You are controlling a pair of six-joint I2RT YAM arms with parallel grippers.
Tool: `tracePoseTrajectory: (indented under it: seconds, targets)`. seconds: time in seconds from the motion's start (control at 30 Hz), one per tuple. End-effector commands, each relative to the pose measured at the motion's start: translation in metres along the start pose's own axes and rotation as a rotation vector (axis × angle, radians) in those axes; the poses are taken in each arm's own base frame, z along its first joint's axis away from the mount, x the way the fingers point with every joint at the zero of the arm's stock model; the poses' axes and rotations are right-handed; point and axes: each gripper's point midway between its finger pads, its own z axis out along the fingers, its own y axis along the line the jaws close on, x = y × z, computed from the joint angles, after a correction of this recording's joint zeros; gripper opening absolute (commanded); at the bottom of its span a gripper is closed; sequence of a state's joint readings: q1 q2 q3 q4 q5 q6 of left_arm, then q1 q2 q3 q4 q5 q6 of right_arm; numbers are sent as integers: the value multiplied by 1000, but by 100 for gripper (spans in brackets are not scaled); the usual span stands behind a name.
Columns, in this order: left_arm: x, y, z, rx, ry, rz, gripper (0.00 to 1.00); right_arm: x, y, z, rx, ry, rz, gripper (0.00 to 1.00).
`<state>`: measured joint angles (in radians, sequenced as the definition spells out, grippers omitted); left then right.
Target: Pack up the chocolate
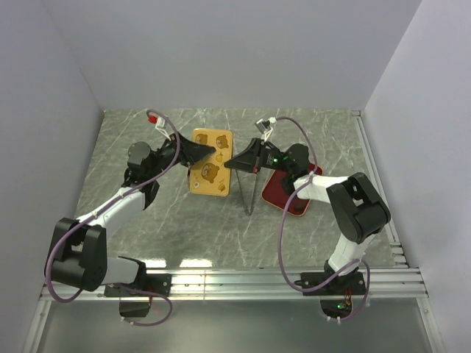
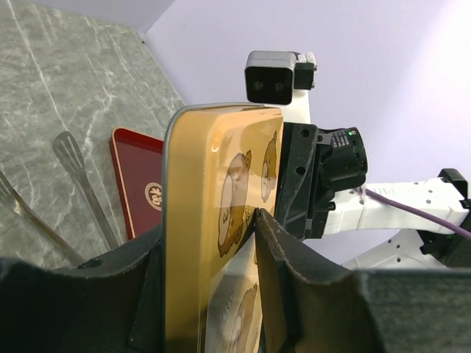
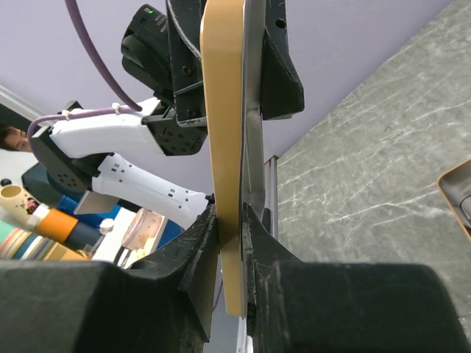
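Observation:
A flat gold tin [image 1: 210, 176] printed with bears is held up between my two arms over the table's middle. My left gripper [image 1: 211, 152] straddles its left edge, with the jaws standing open on either side of the tin [image 2: 213, 162]; one fingertip [image 2: 259, 218] rests near the lid. From the other side, my right gripper [image 1: 229, 163] is shut on the right edge, with the gold tin [image 3: 221, 88] pinched tight between both fingers [image 3: 250, 228]. The chocolate is out of view in every frame.
A red square tray [image 1: 288, 197] sits right of the tin, partly under my right arm, and shows in the left wrist view [image 2: 140, 184] too. Metal tongs [image 1: 248, 193] lie on the marble table [image 1: 184, 228] between tin and tray. White walls stand on three sides.

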<state>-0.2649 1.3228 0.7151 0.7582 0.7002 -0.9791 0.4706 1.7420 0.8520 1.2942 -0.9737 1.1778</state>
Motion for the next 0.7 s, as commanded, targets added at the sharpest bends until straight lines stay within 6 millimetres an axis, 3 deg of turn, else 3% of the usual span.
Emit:
tracePoseTrajectory:
  seconds: [0.0, 0.47, 0.67]
  targets:
    - [-5, -25, 0, 98, -21, 30, 43, -5, 48, 19, -171, -10, -204, 18]
    - [-4, -21, -1, 92, -37, 26, 43, 0, 27, 37, -95, 8, -199, 25]
    - [0, -13, 1, 78, -20, 21, 47, 1, 24, 39, -100, 17, -183, 7]
